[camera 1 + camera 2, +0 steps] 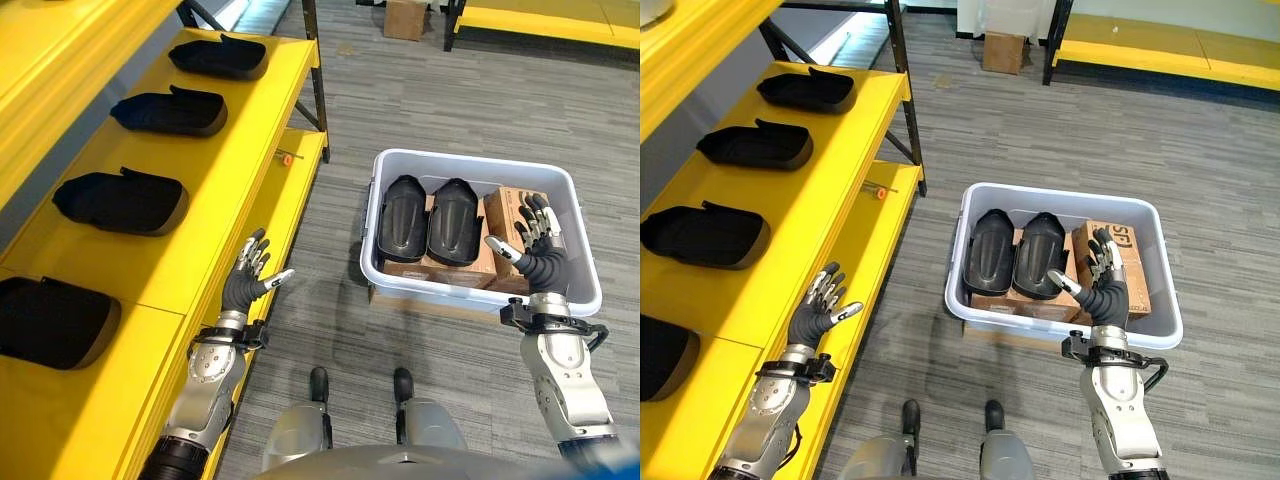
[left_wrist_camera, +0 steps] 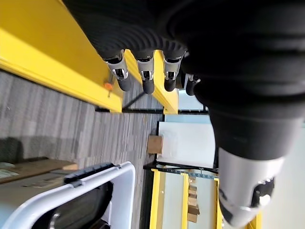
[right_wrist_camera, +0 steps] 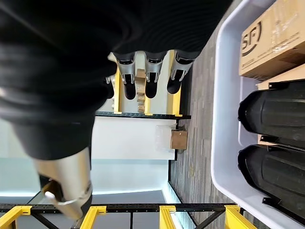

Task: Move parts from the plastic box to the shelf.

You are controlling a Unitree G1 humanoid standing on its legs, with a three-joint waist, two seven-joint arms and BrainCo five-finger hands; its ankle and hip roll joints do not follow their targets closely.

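On the yellow shelf (image 1: 215,150) four black moulded parts (image 1: 120,200) lie in a row down its length, the nearest one at the near edge of the view, the farthest (image 1: 218,55) toward the shelf's far end. There is bare yellow between them and along the shelf's front edge, so the next part probably wants a gap there rather than a perch on top of a neighbour.

The left hand (image 1: 250,275) hangs beside the shelf's front edge with its fingers spread and loose, holding nothing. It looks best kept where it is, ready to take or steady a part at the shelf.

On a cardboard carton stands the white plastic box (image 1: 970,310). Inside, two more black parts (image 1: 988,250) stand side by side against the box's left wall, resting on brown cardboard cartons (image 1: 1120,255) that fill its right side and bottom.

The right hand (image 1: 1102,280) hovers over the box's near right corner, fingers straight and fanned, thumb out, empty (well placed, but not yet on anything). For a clean pick it should likely come across to the nearer part (image 1: 1040,255), the one toward the middle of the box, and close round its rim rather than its smooth domed back, which would probably slip.
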